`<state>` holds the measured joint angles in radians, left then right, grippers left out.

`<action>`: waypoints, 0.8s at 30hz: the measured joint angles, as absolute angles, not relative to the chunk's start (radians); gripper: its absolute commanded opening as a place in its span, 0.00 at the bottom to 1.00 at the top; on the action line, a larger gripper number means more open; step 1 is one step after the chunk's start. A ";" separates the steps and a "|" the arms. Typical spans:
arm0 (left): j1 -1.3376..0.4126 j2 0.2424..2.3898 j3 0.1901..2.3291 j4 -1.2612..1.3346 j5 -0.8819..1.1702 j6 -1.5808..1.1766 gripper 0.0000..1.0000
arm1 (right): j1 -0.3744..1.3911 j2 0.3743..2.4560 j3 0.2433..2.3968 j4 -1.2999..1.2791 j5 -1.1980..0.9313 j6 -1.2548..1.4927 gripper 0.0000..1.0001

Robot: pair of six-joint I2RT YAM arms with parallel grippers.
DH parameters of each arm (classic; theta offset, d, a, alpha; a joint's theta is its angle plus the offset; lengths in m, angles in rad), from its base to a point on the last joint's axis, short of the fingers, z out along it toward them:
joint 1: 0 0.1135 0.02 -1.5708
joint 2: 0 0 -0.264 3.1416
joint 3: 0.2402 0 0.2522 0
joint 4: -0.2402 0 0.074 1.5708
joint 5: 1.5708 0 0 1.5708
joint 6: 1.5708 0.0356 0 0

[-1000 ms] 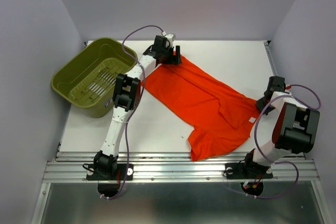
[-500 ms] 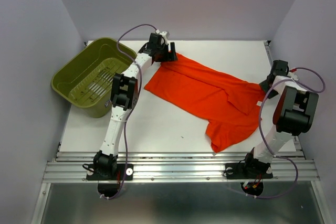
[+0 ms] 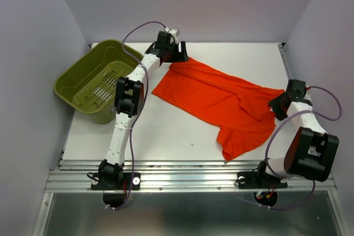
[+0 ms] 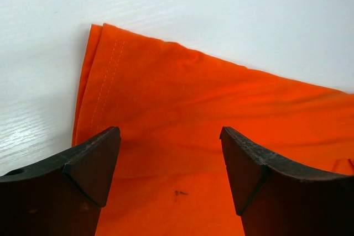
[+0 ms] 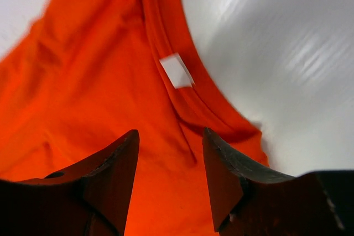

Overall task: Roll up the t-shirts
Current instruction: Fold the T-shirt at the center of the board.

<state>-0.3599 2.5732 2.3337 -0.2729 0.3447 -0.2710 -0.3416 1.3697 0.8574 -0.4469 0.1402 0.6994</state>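
- The orange-red t-shirt (image 3: 213,99) lay spread slantwise on the white surface (image 3: 166,131), running from the far middle towards the near right. It was mostly flat, with a rumpled, doubled-over part at its near right end.
- The left pincer (image 3: 178,54) hovered at the shirt's far corner. In the wrist view the left pincer (image 4: 170,136) stood wide, with the stitched hem (image 4: 105,81) lying flat below and no cloth between the fingers.
- The right pincer (image 3: 279,104) sat at the shirt's right end. In its own view the right pincer (image 5: 170,136) showed a moderate gap between the fingers. The collar (image 5: 166,42) and its white label (image 5: 177,70) lay beyond the tips, and nothing was pinched.
- The olive-green basket (image 3: 72,84) sat tilted at the left edge, apart from the shirt.
- Judged step: laying the shirt out flat before rolling. No roll had been started yet.
- Next move, as a judgement: the bunched near right part needs smoothing. After that, both pincers should take one edge together and turn it over evenly.
- Risk: an uneven grip on such soft cloth would skew the roll.
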 measured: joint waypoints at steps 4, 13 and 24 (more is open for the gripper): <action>-0.365 2.532 2.329 -0.269 0.345 -0.271 0.84 | -0.313 1.339 0.767 -0.492 0.086 0.700 0.51; -0.374 2.504 2.323 -0.260 0.345 -0.263 0.84 | -0.292 1.396 0.739 -0.505 0.044 0.678 0.43; -0.380 2.504 2.317 -0.267 0.344 -0.249 0.84 | -0.279 1.442 0.750 -0.486 0.036 0.669 0.38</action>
<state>-0.3798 2.5038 2.3169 -0.2668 0.3439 -0.2485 -0.2790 1.4418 0.7502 -0.4858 0.0364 0.6693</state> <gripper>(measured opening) 0.843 0.373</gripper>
